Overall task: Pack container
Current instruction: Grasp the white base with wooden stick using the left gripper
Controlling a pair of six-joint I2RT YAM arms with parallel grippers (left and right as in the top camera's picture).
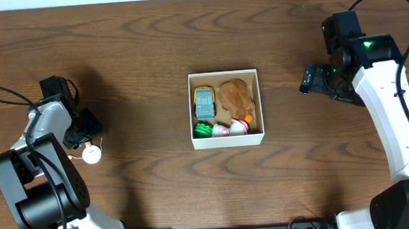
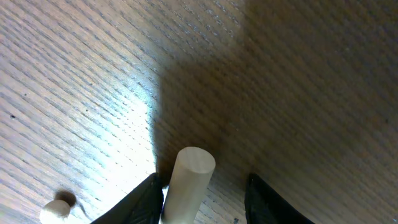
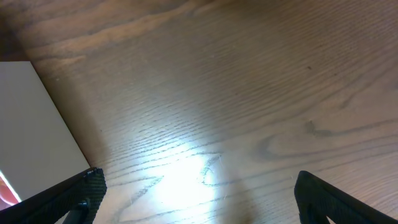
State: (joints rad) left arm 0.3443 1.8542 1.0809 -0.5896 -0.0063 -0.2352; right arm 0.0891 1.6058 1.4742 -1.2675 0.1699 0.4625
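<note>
The container point(image 1: 228, 139) is a square white box at the table's middle. It holds a yellow and grey toy car point(image 1: 204, 102), a brown toy point(image 1: 236, 96), a green toy point(image 1: 203, 130) and small white and pink pieces point(image 1: 230, 128). My left gripper point(image 1: 89, 141) is far to the left, low over the table. Its fingers point(image 2: 202, 199) are open around a cream peg point(image 2: 188, 183) that touches the left finger only; in the overhead view the peg looks like a short tan stub on a small white round thing point(image 1: 92, 153). My right gripper point(image 1: 309, 80) is open and empty, right of the container, whose white wall point(image 3: 31, 124) shows at left.
A small cream knob point(image 2: 56, 210) lies on the wood left of the left fingers. A black cable point(image 1: 4, 94) loops from the left arm. The right arm's white links point(image 1: 392, 116) run along the table's right side.
</note>
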